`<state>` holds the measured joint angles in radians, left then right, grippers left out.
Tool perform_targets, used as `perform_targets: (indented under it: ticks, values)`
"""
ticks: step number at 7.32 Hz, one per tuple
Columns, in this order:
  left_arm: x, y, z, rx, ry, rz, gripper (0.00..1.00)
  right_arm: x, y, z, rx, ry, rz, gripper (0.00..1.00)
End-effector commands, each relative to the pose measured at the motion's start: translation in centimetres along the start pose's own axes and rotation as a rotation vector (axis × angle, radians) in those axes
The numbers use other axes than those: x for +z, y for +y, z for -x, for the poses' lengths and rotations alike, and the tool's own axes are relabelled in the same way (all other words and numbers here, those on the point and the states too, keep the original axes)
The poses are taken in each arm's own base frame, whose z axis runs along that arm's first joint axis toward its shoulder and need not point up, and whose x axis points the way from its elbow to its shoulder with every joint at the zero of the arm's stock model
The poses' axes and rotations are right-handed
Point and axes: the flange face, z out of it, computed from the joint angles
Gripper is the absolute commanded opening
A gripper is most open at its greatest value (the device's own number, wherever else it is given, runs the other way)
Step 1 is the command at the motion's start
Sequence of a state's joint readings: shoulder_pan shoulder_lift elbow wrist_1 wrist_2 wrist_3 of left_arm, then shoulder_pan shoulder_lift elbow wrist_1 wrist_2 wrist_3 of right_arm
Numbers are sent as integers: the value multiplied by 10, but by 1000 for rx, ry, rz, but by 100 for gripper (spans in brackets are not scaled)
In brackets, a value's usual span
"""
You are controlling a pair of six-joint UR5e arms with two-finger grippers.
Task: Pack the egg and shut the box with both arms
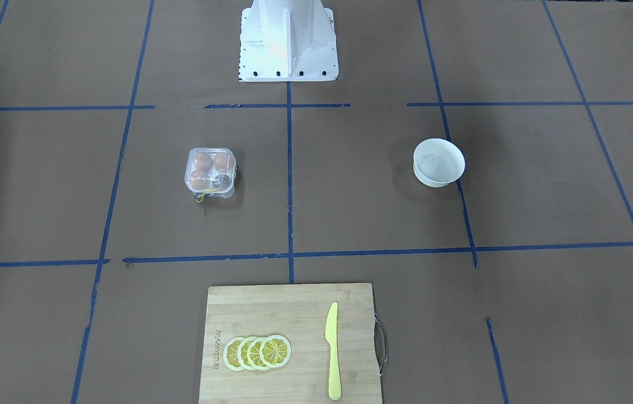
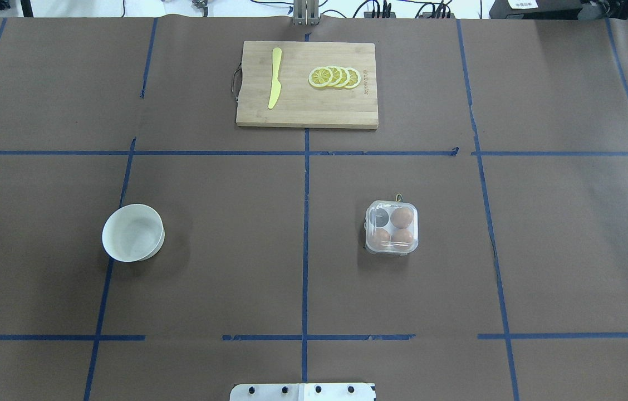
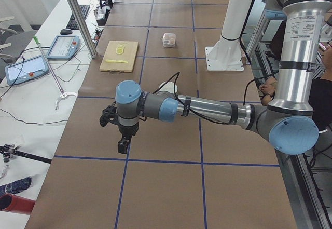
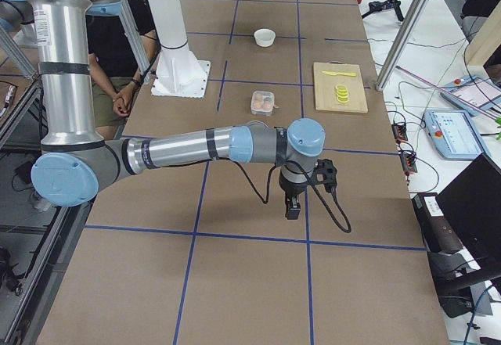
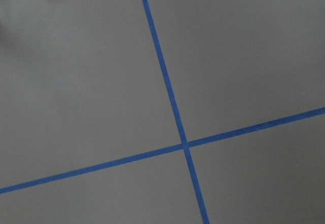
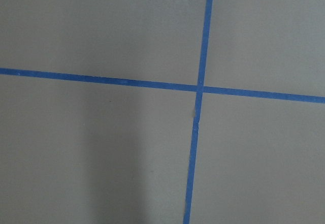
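The box (image 2: 391, 227) sits on the brown table (image 2: 225, 250), on the robot's right side, in the grid square just past the centre tape line (image 2: 305, 234). From where I stand its clear lid looks to be down. Three orange-brown eggs (image 2: 401, 217) fill three of its four cups. I can't say which one is the task's egg, they look all alike. The fourth cup (image 2: 382, 219), on the side away from the robot and nearer the centre line, shows only dark grey. A bit of yellow band (image 1: 204, 195) pokes out at the box's far edge.

Nothing is touching the box. Both arms are well away from it, stretched out low over opposite ends of the table. The left arm (image 3: 207, 109) reaches out with the left gripper (image 3: 122, 147) pointing straight down above the paper. The right arm (image 4: 188, 148) does the same at its end, with the right gripper (image 4: 292, 210) hanging over a tape line. At this angle I can't tell whether either set of fingers is apart or together. The wrist cameras see mostly brown paper and crossed blue tape.

A white bowl (image 2: 133, 232) rests on the robot's left side, well apart from the box. Across the table lies a wooden cutting board (image 2: 307, 114) with a yellow knife (image 2: 275, 78) and a row of overlapping lemon slices (image 2: 335, 77). The white pedestal (image 1: 288, 39) stands at the robot's edge.
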<state>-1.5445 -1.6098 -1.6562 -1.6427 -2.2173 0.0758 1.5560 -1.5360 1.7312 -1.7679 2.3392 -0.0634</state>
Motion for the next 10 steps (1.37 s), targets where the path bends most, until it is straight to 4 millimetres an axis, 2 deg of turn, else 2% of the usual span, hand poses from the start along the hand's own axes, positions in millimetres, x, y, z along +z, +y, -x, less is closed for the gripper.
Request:
perform_targets:
  ticks: [1, 2, 3, 4, 6, 9, 10]
  values:
    - [13, 17, 10, -24, 1, 27, 100, 1, 4, -10, 17, 4, 2, 100]
    - [21, 33, 16, -37, 2, 47, 100, 14, 12, -23, 43, 5, 28, 100]
    - [21, 37, 15, -38, 2, 48, 100, 22, 17, -41, 78, 2, 44, 100]
    - [24, 38, 17, -42, 4, 53, 100, 23, 19, -49, 94, -2, 44, 100]
    - [22, 37, 16, -40, 7, 50, 100, 41, 32, -68, 69, -3, -3, 100]
    - [27, 38, 17, -55, 35, 55, 100, 35, 27, -68, 67, -4, -20, 100]
    - [32, 48, 19, -69, 39, 39, 100, 31, 27, -67, 67, -10, -28, 100]
